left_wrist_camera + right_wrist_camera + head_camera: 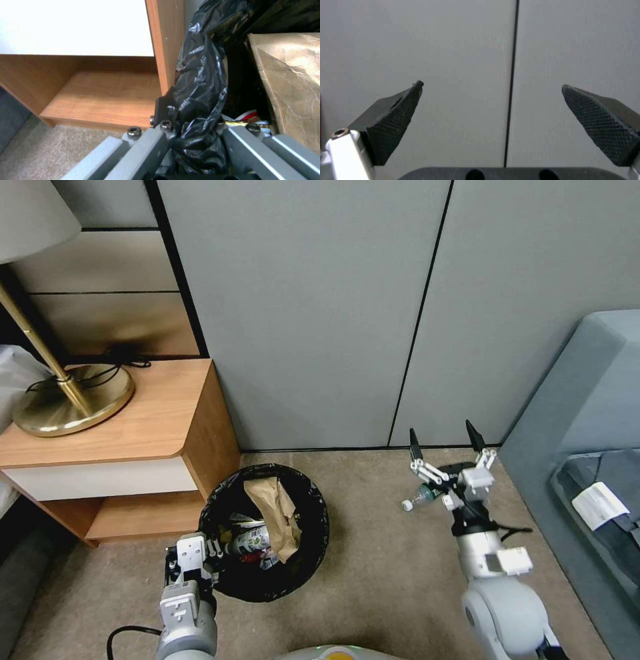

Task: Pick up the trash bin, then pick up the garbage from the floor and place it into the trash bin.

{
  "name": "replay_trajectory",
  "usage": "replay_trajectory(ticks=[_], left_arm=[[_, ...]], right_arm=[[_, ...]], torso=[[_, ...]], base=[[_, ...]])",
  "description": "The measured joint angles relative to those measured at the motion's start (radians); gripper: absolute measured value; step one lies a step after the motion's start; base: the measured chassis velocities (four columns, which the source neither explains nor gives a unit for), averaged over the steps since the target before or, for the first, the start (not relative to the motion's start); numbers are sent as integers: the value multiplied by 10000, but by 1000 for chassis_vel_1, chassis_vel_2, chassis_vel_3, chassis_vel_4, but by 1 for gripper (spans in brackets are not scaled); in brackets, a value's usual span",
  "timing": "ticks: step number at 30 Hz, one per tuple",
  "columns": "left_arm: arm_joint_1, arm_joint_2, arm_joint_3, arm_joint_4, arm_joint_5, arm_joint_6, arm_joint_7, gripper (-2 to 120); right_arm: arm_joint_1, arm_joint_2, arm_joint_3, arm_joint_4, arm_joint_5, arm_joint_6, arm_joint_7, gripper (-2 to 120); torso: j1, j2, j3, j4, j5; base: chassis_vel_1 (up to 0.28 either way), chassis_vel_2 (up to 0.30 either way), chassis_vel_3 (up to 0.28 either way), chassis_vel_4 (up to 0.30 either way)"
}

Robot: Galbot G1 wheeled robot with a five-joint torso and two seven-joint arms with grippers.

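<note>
Left gripper clamped trash bin rim (bin upright) | right gripper fingers spread | bottle lay flat, cap pointing left.

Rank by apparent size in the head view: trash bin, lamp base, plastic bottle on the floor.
1. trash bin, largest.
2. lamp base, clearly smaller; it stands on the nightstand, nearer the camera's height, which may flatter it.
3. plastic bottle, smallest, partly hidden by the right claw.
</note>
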Motion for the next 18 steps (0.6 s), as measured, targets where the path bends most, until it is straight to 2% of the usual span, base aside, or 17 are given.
replay_trajectory(ticks=[6, 8, 10, 12, 14, 18], left_arm=[[0, 0, -3, 0, 3, -4, -5, 1], [0, 0, -6, 0, 5, -4, -5, 1], [1, 0, -6, 0, 6, -4, -6, 1], [0, 0, -6, 0, 6, -4, -8, 1], [1, 0, -7, 0, 7, -4, -8, 1], [0, 0, -7, 0, 9, -4, -16, 1]], right_arm=[[416, -38, -135, -253, 180, -920, 429, 100], [662, -103, -249, -424, 349, -1904, 953, 100], [722, -123, -271, -465, 438, -2239, 1069, 100], [990, -219, -332, -731, 868, -3733, 1486, 100], [1057, -236, -335, -835, 946, -4091, 1553, 100], [1404, -284, -345, -1760, 1217, -5672, 1907, 100]], torso=[[0, 0, 0, 0, 0], [0, 0, 0, 0, 0], [0, 0, 0, 0, -1], [0, 0, 1, 1, -1], [0, 0, 1, -1, 0], [0, 0, 1, 1, 0]], base=[[0, 0, 0, 0], [0, 0, 0, 0], [0, 0, 0, 0], [0, 0, 0, 0], [0, 0, 0, 0], [0, 0, 0, 0]])
